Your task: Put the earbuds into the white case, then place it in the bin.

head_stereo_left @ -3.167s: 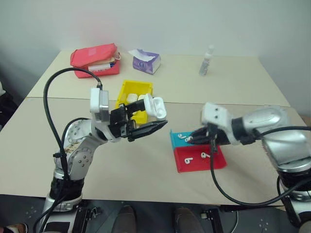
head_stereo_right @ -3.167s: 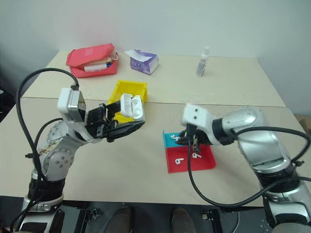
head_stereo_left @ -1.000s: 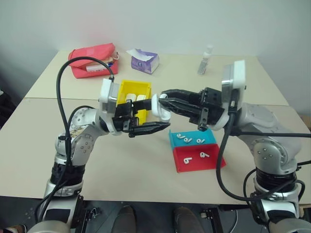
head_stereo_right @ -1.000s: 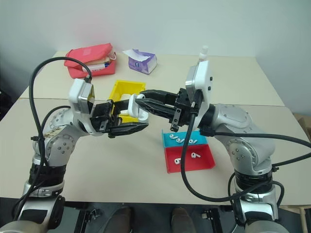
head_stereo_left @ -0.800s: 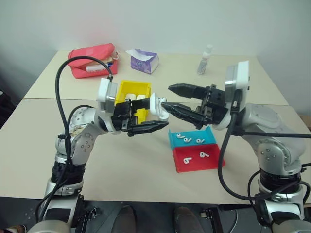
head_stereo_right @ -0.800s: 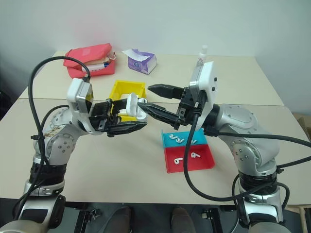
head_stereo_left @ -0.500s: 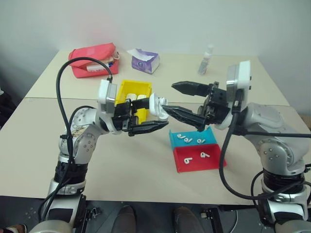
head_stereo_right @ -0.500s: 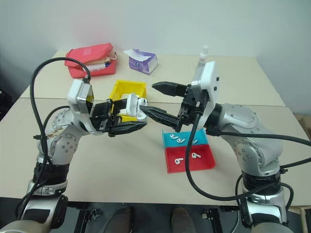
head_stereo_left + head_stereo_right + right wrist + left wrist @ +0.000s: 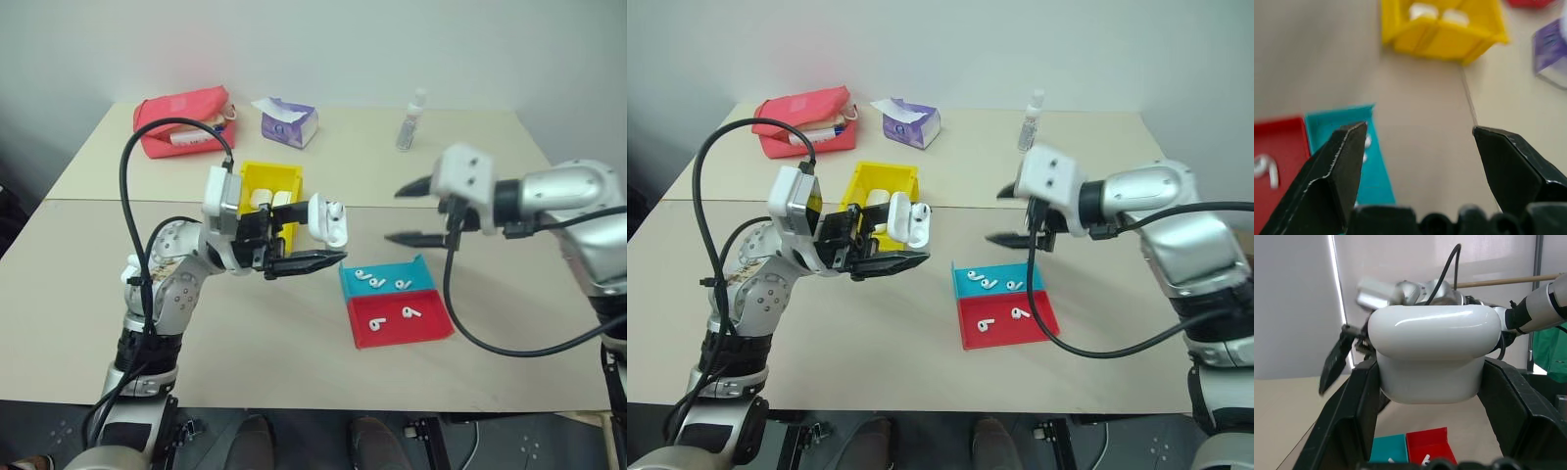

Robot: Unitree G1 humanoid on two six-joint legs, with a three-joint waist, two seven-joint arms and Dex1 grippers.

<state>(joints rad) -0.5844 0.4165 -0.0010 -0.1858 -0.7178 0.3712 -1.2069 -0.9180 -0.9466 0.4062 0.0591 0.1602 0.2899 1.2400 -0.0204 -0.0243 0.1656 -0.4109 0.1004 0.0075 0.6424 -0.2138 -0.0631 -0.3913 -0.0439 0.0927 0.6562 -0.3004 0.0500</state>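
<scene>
My left gripper (image 9: 321,241) is shut on the white case (image 9: 328,221), holding it in the air in front of the yellow bin (image 9: 245,178). The same case fills the left wrist view, clamped between both fingers (image 9: 1359,406). My right gripper (image 9: 392,215) is open and holds nothing, hanging to the right of the case and above the far edge of the teal tray (image 9: 423,270). Several earbuds (image 9: 378,282) lie in the teal tray, and two more (image 9: 392,315) in the red tray (image 9: 431,328). The right wrist view looks between its spread fingers (image 9: 1339,166) toward the bin (image 9: 1444,36).
White cases (image 9: 265,199) lie inside the yellow bin. A red pouch (image 9: 186,117), a purple tissue pack (image 9: 289,123) and a small clear bottle (image 9: 411,122) stand along the table's far side. A seam between two tabletops runs across behind the trays.
My right gripper, which was at the case a second ago, has opened and swung away to the right and down. The left gripper still holds the case in the same place.
</scene>
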